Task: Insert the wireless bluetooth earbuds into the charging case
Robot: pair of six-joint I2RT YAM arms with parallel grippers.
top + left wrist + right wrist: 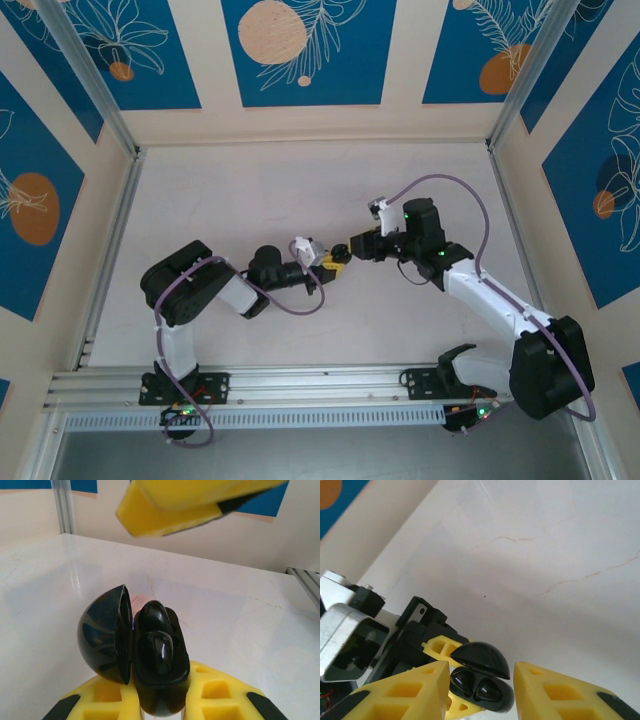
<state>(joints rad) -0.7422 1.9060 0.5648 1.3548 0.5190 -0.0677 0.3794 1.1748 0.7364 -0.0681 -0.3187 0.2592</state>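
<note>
Free table around (lid perhaps obstructive)

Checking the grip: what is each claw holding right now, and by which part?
Left claw grips the open charging case by the lower end of its body, lid free. Right claw holds nothing; its fingers stand apart beside the case.
</note>
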